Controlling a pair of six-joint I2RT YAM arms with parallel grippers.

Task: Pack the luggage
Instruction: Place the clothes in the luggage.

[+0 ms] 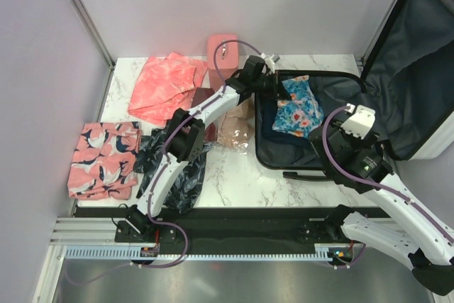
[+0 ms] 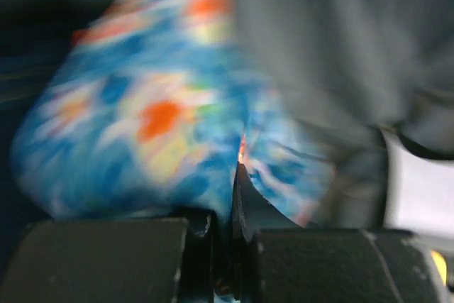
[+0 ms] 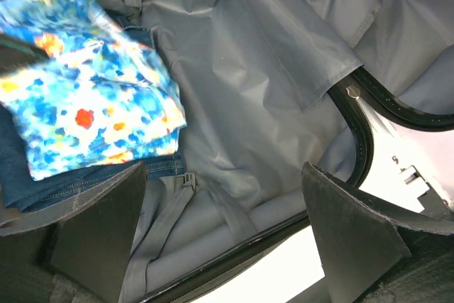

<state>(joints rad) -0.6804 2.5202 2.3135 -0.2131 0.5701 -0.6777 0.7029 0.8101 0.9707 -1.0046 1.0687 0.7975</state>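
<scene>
Along the table's left edge lies a pink-and-navy patterned cloth (image 1: 104,159). A crumpled coral pink cloth (image 1: 167,84) sits toward the far left corner, and a dark navy garment (image 1: 177,175) lies beside the left arm near the front edge. Further right, the left gripper (image 1: 273,84) reaches over the left wall of the open hard-shell suitcase (image 1: 415,54) with dark grey fabric lining, which sits at the table's right end with its lid propped up. The gripper's fingers are pinched tight on an edge of the folded blue floral cloth (image 1: 298,108), which rests on folded dark denim (image 1: 272,136) inside. I'd say the cloth wants laying flat on the denim, with its corners tucked inside the rim, before letting go. The right gripper (image 1: 357,120) hovers over the suitcase's right part, spread wide and carrying nothing.
</scene>
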